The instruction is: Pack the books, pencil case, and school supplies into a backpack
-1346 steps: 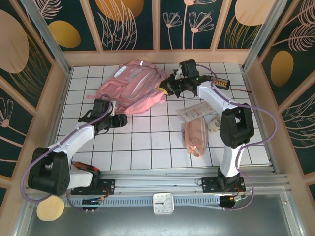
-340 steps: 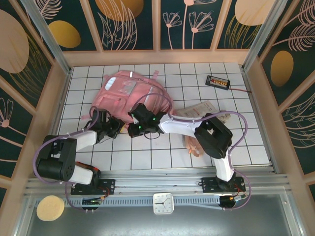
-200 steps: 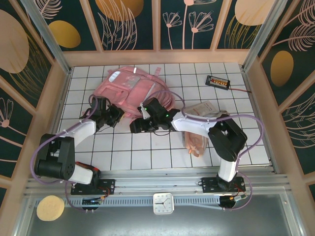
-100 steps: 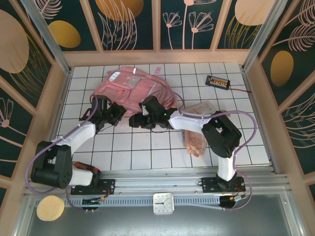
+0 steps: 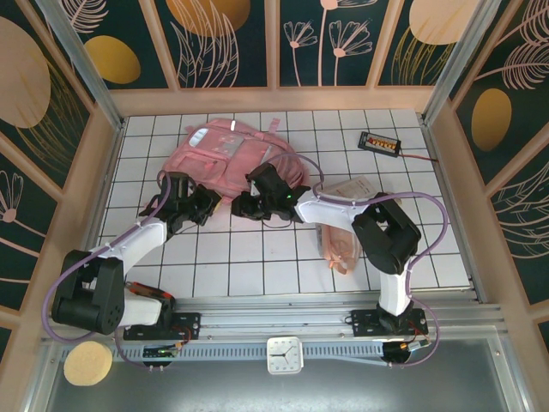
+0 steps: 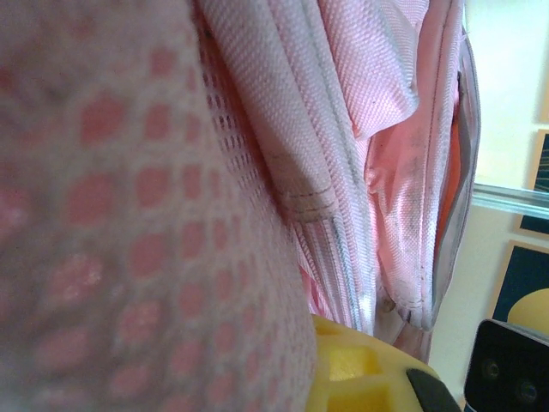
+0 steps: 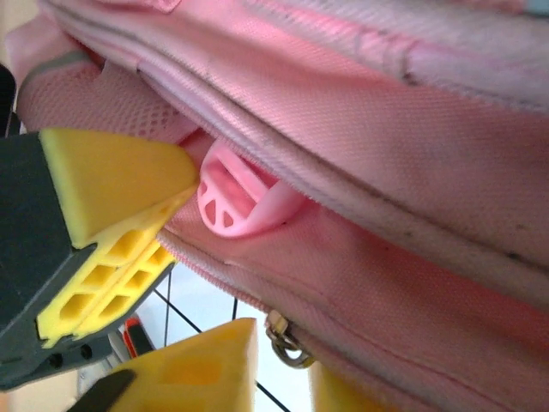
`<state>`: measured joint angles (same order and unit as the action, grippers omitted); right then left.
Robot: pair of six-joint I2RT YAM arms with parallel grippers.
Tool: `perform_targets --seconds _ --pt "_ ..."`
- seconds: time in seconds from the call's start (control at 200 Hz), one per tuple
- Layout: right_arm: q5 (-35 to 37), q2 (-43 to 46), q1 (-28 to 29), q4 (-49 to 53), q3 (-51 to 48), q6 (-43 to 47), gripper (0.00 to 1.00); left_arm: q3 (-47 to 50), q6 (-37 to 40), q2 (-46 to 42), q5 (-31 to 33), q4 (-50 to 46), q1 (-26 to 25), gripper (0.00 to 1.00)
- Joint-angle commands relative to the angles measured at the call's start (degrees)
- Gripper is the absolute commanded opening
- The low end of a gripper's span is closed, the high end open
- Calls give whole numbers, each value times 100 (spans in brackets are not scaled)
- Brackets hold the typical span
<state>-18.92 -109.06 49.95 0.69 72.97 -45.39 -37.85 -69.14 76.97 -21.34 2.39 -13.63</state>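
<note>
The pink backpack point(image 5: 225, 153) lies at the back left of the table. My left gripper point(image 5: 203, 204) is at its near edge, shut on pink mesh fabric point(image 6: 129, 215) that presses against its yellow finger point(image 6: 364, 369). My right gripper point(image 5: 244, 205) is beside it at the same edge, open, with the metal zipper pull point(image 7: 283, 335) in the gap between its fingertips point(image 7: 206, 360). The pale-pink pencil case point(image 5: 339, 242) lies at the right, and the clear-and-white supplies packet point(image 5: 346, 190) sits just behind it. The books are out of view.
A small black wired device point(image 5: 379, 142) with orange dots lies at the back right. A pink plastic buckle point(image 7: 233, 199) pokes out of a backpack seam beside the left gripper's yellow finger point(image 7: 111, 193). Wooden walls enclose the white gridded table point(image 5: 257, 257).
The right arm swung from the backpack's far right side round to its near edge beside the left gripper. The backpack shifted and was rearranged. Over the last second both grippers moved only a little.
</note>
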Motion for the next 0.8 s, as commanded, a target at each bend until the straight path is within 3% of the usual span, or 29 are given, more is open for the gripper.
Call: perform_targets --seconds 0.0,0.075,0.19,0.46,0.605,0.796 --pt "117 -184 -46 -212 220 10 21 -4 -211 -268 -172 369 -59 0" --pt "146 -240 -52 -126 290 52 25 13 -222 -276 -186 366 -63 0" --pt "306 -246 -51 28 291 112 49 -16 -219 -272 -188 348 -67 0" --pt "336 -396 -69 -45 388 75 51 -179 -200 -226 -234 270 -84 0" --pt "420 -441 -74 -28 383 60 40 -257 -230 -211 -239 244 -121 0" --pt "696 -344 -99 171 360 142 3 -305 -228 -207 -239 215 -133 0"
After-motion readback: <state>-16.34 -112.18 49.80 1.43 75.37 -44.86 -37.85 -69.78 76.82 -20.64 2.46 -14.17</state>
